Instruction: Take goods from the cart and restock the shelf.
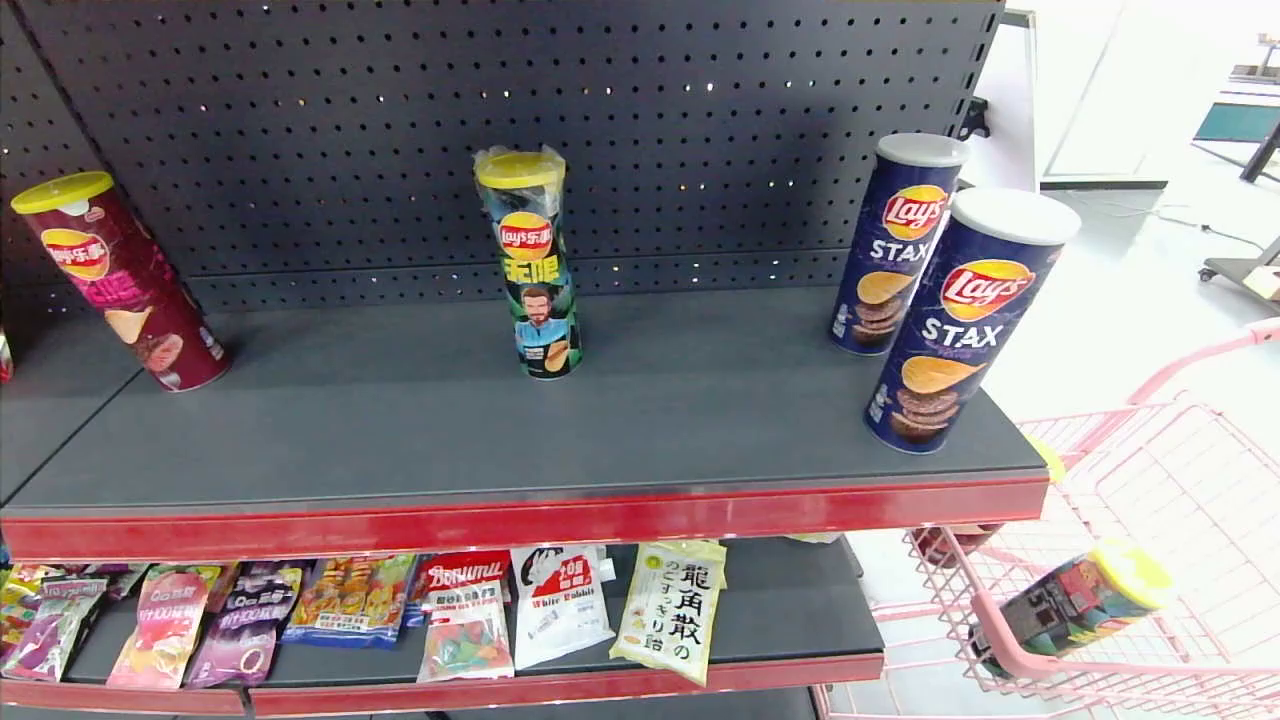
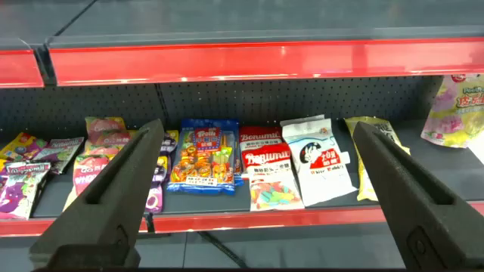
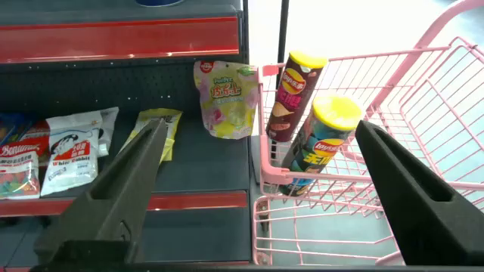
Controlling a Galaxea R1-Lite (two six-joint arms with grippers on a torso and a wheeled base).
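Observation:
The pink wire cart (image 3: 423, 91) stands beside the shelf's right end and holds two chip cans. One is a maroon can (image 3: 291, 94), the other a dark can with a yellow lid (image 3: 321, 143); both lean against the cart's near corner. My right gripper (image 3: 261, 196) is open and empty, level with the lower shelf, short of the cart. My left gripper (image 2: 257, 204) is also open and empty, facing the snack bags (image 2: 204, 155) on the lower shelf. In the head view the cart (image 1: 1180, 480) is at the lower right with a can (image 1: 1080, 600) lying in it.
The upper shelf (image 1: 400, 430) holds a maroon can (image 1: 120, 280) at the left, a dark can (image 1: 530, 265) in the middle and two blue cans (image 1: 960, 320) at the right end. Wide gaps lie between them. A pale green bag (image 3: 227, 98) lies by the cart.

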